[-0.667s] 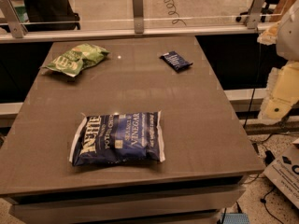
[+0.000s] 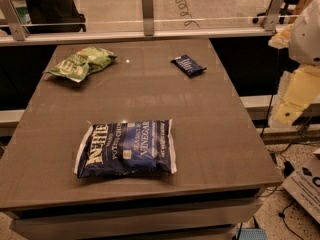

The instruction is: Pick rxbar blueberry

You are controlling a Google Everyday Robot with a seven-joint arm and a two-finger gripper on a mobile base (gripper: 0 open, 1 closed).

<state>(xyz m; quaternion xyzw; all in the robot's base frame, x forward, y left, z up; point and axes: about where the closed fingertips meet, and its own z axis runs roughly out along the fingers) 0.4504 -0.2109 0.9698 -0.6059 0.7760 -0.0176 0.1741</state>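
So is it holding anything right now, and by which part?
Nothing, as far as shows. The gripper hangs right of the table, touching nothing; the bar, green bag and blue bag lie on it.

One camera looks down across the table [image 2: 215, 129] from its near edge, gripper [image 2: 291, 104] at right.

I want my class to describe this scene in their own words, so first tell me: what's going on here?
A robot is set to pick the rxbar blueberry, a small dark blue bar lying flat toward the far right of the table. Nothing is being handled: the gripper hangs beyond the table's right edge, apart from the bar. A green chip bag lies at the far left, and a large blue Kettle chip bag lies near the front.
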